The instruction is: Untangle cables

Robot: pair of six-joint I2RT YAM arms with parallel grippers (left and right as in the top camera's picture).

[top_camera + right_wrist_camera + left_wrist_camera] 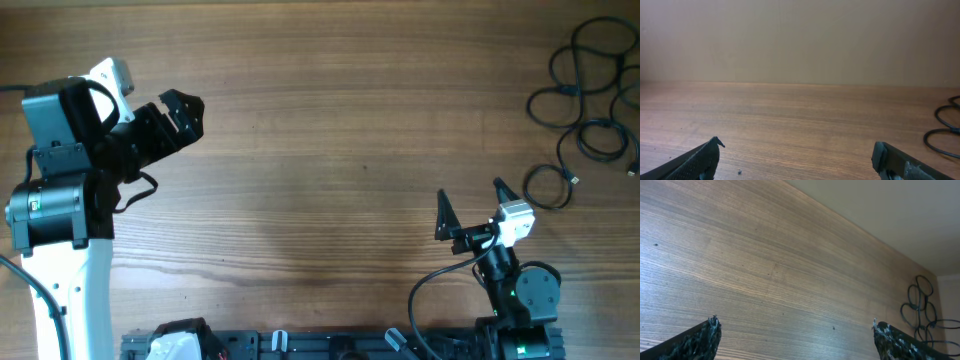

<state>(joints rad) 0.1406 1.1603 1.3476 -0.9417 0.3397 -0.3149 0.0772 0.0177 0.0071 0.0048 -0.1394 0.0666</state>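
On the wooden table [330,130] the cables [588,98] sat tangled at two o'clock, untouched, while the left gripper [185,113] and right gripper [472,205] both gaped empty, so I judged the nearer right one must first reach them.

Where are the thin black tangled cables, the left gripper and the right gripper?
thin black tangled cables [585,125], overhead, crossing in the bundle's middle.
left gripper [795,323], left wrist, midway between its open fingertips.
right gripper [468,188], overhead, midway between its open fingertips.
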